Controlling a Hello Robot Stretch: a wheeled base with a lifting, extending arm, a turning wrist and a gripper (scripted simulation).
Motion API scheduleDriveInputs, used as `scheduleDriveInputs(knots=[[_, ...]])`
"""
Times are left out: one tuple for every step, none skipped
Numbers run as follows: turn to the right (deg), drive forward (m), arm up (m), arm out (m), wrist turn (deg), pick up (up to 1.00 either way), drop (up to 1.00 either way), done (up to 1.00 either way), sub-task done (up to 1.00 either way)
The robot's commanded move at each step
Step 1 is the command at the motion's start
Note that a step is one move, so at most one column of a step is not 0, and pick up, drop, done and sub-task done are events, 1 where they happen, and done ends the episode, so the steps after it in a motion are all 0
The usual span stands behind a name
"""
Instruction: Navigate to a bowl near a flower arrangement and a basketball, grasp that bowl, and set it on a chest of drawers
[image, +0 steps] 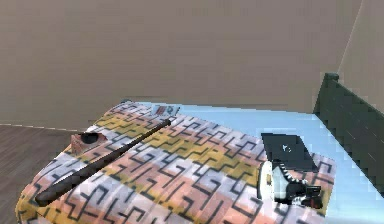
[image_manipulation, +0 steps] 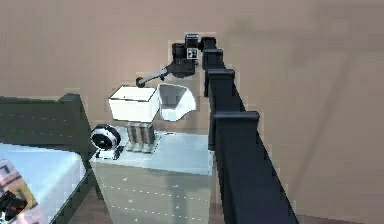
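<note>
- The hand (image_manipulation: 145, 79) sits at the far end of the arm (image_manipulation: 235, 130), near 12 o'clock in the arm side view, with its thin fingers pointing toward 8 o'clock. We cannot tell the state of the fingers from these pictures.
- The white bowl (image_manipulation: 177, 104) hangs at roughly 5 o'clock from the hand. It has wall behind it and is clear of the top beneath, so we take it to be held by the hand.
- At 6 o'clock of the bowl stands the chest of drawers (image_manipulation: 170, 160). We judge the bowl is carried above its top so that it can be lowered onto bare surface rather than slid across.
- A white-shaded lamp (image_manipulation: 132, 104) stands just beside the bowl at its 9 o'clock, and a round alarm clock (image_manipulation: 105, 138) sits at 7 o'clock of the lamp. Both crowd the side of the chest toward the bed (image_manipulation: 35, 170), which is likely why the bowl hangs over the other part.
- The dark headboard (image_manipulation: 40, 118) lies at 9 o'clock of the chest.
- In the forward view, the patterned quilt (image: 200, 150) carries a baseball bat (image: 105, 157) toward 8 o'clock and a dark flat slab (image: 288, 150) toward 4 o'clock.
- We judge the task near its end, with only the setting-down left. The risk is knocking the lamp on the way down.
</note>
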Motion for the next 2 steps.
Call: scheduleDriveInputs(knots=[[0.0,0.00,0.00,-0.08,0.0,0.00,0.00,0.00,0.00],[0.0,0.00,0.00,0.00,-45.0,0.00,0.00,0.00,0.00]])
